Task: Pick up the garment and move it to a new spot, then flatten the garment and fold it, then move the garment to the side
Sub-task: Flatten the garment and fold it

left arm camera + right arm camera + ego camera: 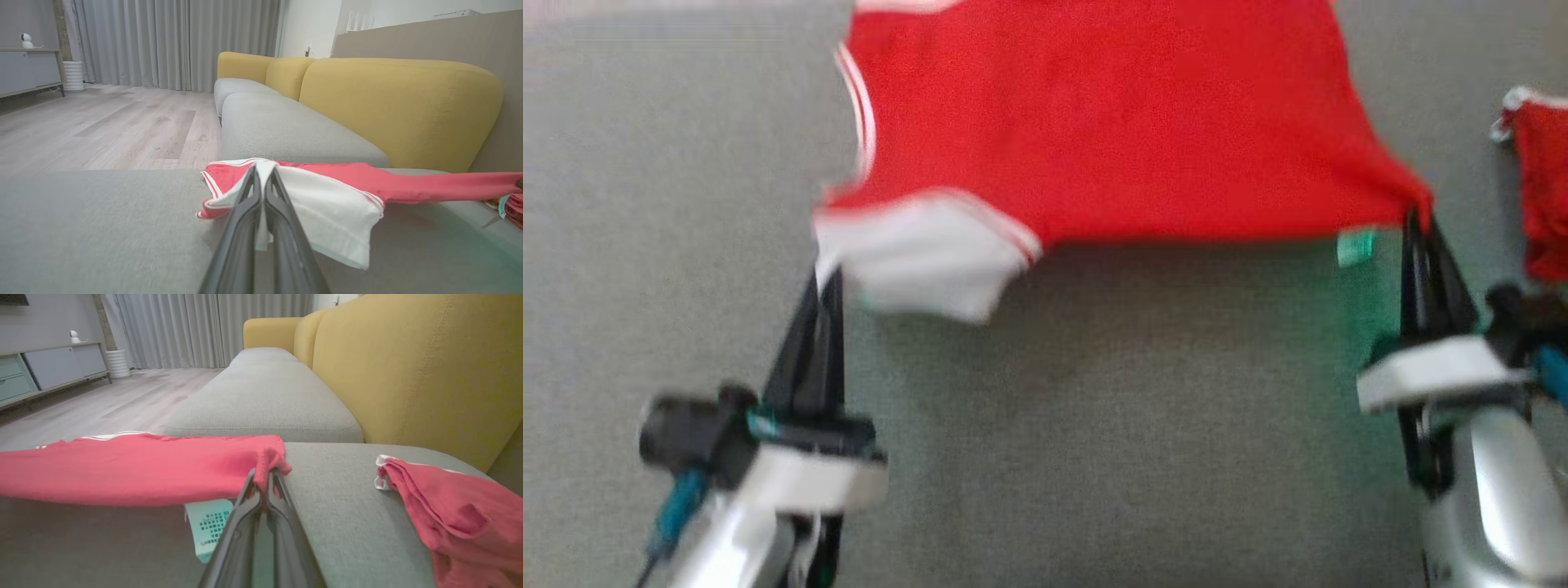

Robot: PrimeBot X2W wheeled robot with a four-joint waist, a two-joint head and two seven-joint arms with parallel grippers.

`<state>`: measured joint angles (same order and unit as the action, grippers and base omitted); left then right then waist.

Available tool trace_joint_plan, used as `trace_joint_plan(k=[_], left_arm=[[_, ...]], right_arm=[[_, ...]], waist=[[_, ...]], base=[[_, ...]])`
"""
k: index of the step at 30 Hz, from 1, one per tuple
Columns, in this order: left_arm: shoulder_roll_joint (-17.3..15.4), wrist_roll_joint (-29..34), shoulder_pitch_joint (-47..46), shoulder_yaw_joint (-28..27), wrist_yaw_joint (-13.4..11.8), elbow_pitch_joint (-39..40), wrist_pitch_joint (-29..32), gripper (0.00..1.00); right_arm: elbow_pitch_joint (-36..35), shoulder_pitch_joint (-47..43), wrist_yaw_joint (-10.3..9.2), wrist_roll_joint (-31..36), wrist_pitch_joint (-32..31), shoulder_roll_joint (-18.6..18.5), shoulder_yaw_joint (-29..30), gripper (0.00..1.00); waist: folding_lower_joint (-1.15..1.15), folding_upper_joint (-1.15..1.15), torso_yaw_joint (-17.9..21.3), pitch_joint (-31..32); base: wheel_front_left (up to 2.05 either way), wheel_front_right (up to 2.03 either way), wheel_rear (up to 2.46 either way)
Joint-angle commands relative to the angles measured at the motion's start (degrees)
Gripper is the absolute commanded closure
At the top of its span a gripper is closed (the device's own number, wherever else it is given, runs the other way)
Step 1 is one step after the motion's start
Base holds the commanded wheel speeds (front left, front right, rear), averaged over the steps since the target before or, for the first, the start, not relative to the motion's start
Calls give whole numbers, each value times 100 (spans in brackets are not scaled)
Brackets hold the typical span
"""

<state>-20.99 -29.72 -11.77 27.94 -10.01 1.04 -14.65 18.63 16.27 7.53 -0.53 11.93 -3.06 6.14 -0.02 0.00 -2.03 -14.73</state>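
The left gripper [823, 286] and right gripper [1415, 224] pinch the garment [1111, 122] taut.

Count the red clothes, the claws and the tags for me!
Red clothes: 2, the held shirt and a crumpled cloth.
Claws: 2, left claw and right claw, both shut on the shirt.
Tags: 1, a green tag.
Total: 5.

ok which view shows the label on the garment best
The right wrist view: the label hangs close under the garment, beside the right gripper, print visible. In the head view it is a small blurred patch; in the left wrist view, a sliver at the far right edge.
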Motion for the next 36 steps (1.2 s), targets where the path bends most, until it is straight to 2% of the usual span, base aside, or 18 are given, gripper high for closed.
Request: trace_joint_plan(k=[1, 8, 16, 24, 28, 36], left_arm=[[-201, -41, 111, -195, -94, 327, 18, 100], [-495, -114, 1398, -52, -502, 1036, 394, 100], [-787, -239, 2065, 125, -616, 1505, 871, 100], [-724, -403, 1908, 395, -349, 970, 1187, 100], [-715, -395, 1701, 458, -235, 759, 1279, 100], [-709, -277, 628, 621, 216, 327, 1704, 100]], right_arm=[[-319, -213, -4, -81, -91, 18, -96, 100], [-1264, -1533, -4, -128, -853, 18, 25, 100], [-2062, -2396, -4, -216, -1761, 18, -53, 100], [-1715, -2263, -4, -30, -2486, 18, -214, 100], [-1505, -2043, -4, 21, -2660, 18, -228, 100], [-1178, -1457, -4, 59, -3195, 18, -213, 100]], waist=[[2, 0, 31, 569], [2, 0, 68, 1259], [2, 0, 87, 1409], [2, 0, 88, 1313], [2, 0, 90, 1263], [2, 0, 47, 1117]], base=[[0, 0, 0], [0, 0, 0], [0, 0, 0], [0, 0, 0], [0, 0, 0], [0, 0, 0]])
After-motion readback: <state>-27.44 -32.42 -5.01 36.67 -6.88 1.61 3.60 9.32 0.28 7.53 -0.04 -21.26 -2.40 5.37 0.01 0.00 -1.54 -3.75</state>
